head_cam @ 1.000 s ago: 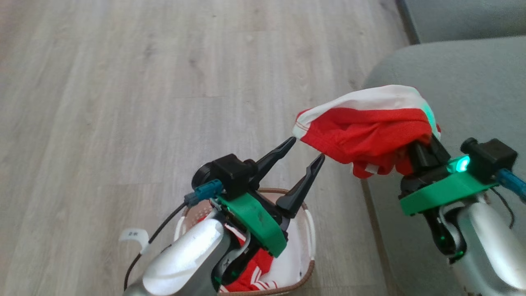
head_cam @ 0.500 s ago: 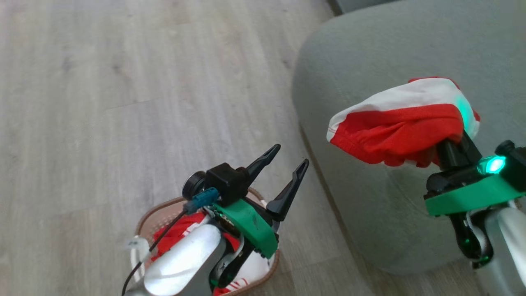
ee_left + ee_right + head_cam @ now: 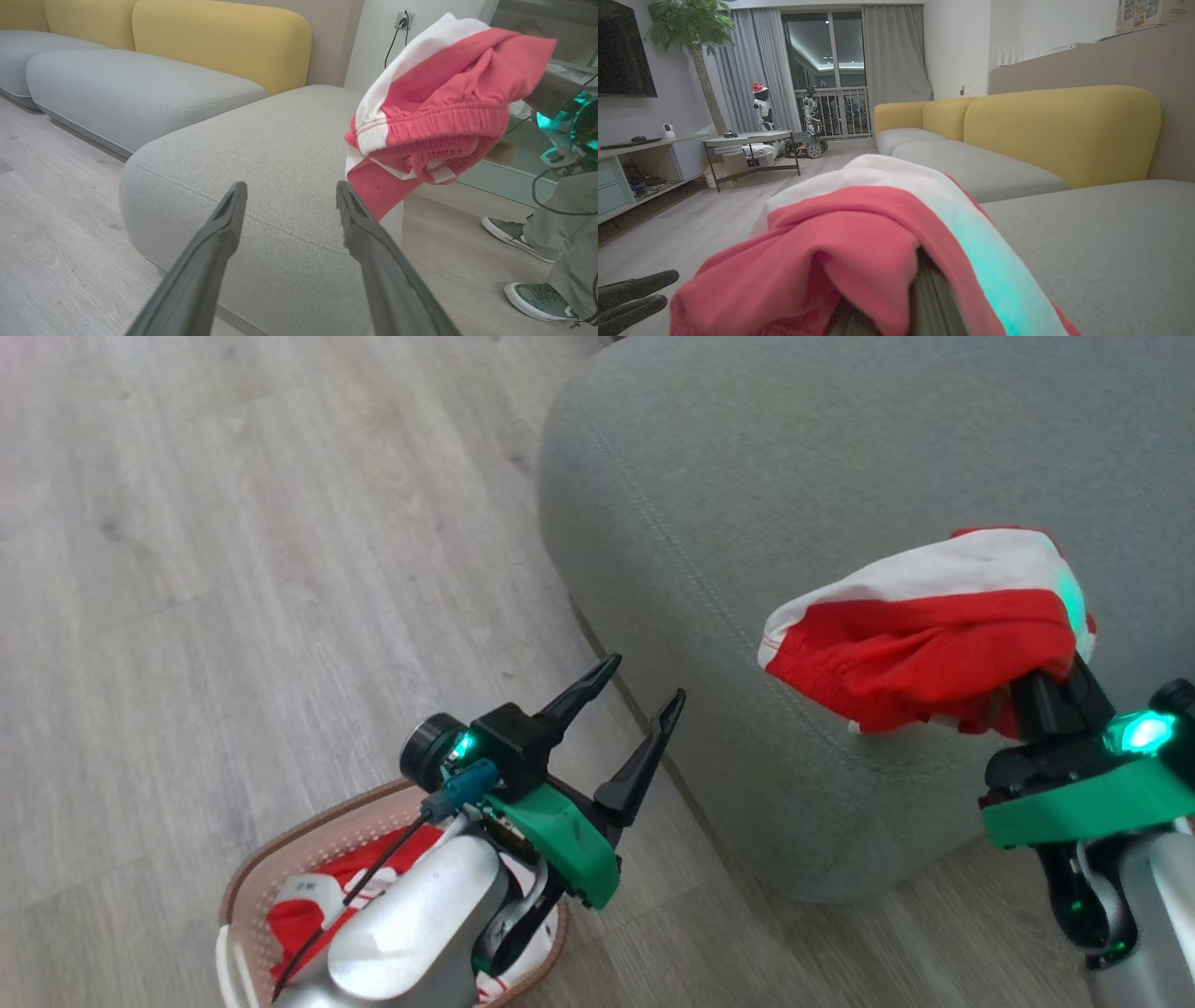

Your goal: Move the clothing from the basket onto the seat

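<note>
Swung round from the basket (image 3: 308, 831) at 7 o'clock, the right tool (image 3: 1041, 686) now grips red clothing (image 3: 924, 635) over the seat (image 3: 747, 504) edge, seemingly ready for release; the left tool (image 3: 644, 679) gapes empty.

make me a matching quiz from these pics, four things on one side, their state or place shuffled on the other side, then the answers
Things:
1. left claw
2. right claw
3. basket
4. seat

States:
A. on the floor, red clothing inside
B. shut on a red and white garment
C. open, holding nothing
D. grey-green with a stitched seam

Pairs: 1-C, 2-B, 3-A, 4-D
</note>
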Motion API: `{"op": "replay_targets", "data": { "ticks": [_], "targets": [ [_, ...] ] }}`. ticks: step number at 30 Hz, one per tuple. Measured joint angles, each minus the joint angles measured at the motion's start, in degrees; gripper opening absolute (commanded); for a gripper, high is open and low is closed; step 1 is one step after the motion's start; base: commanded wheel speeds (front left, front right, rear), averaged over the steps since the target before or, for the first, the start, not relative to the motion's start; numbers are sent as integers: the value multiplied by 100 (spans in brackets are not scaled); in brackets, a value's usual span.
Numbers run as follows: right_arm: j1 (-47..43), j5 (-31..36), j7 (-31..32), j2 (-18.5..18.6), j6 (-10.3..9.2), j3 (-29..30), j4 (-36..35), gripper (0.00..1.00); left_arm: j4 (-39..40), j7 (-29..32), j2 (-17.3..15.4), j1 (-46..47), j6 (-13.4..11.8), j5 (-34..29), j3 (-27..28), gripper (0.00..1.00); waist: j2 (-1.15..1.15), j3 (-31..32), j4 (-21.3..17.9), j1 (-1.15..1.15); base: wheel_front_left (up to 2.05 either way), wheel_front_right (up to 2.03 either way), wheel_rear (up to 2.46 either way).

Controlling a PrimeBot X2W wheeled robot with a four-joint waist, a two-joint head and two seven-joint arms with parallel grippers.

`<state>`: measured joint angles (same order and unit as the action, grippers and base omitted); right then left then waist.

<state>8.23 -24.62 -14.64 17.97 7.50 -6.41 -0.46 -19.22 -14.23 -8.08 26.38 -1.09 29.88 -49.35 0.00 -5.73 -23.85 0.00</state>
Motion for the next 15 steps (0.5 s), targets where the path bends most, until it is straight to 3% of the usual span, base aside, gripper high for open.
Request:
{"op": "replay_targets", "data": {
  "ticks": [11,15],
  "targets": [
    [-21,-69,1,-21,0,31,-45,0,-123,-5,94,52,60,-167,141,100,0,-163,-303,0,0,0,0],
    [478,-179,1,77,0,26,179,0,-144,-5,109,78,65,-220,157,100,0,-309,-302,0,0,0,0]
  ]
}}
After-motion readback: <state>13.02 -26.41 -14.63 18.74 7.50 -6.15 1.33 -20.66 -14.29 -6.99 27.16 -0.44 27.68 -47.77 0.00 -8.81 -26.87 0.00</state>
